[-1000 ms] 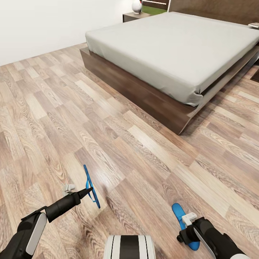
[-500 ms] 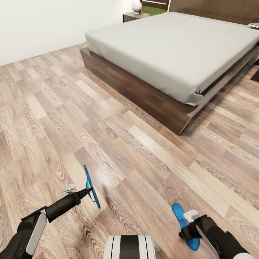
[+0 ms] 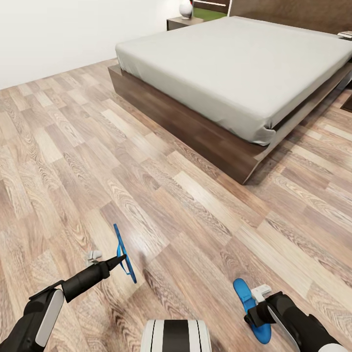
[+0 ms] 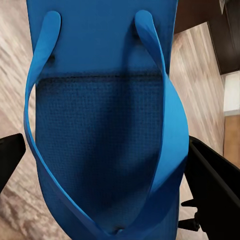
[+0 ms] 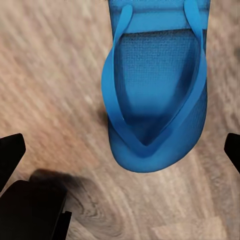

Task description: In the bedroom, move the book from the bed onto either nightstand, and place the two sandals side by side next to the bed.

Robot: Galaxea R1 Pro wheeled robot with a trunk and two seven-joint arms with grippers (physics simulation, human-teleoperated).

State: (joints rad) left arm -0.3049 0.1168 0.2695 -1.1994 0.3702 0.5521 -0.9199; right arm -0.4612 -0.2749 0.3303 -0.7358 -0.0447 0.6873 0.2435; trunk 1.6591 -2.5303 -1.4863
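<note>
Under my right gripper [image 3: 257, 299] a sandal [image 3: 250, 307] lay flat, lengthwise toward the bed [image 3: 234, 68], jaws wide open around it; left gripper [image 3: 108, 261] pinched the other sandal [image 3: 123, 253] edge-up.

You're looking over a light wood-plank floor [image 3: 146, 186] running well ahead of both grippers toward a plain white wall [image 3: 58, 34]. Ahead, far beyond the fingers, a white vase [image 3: 186, 8] stands against a green panel [image 3: 209, 11] in the corner. Even, soft light falls everywhere.
</note>
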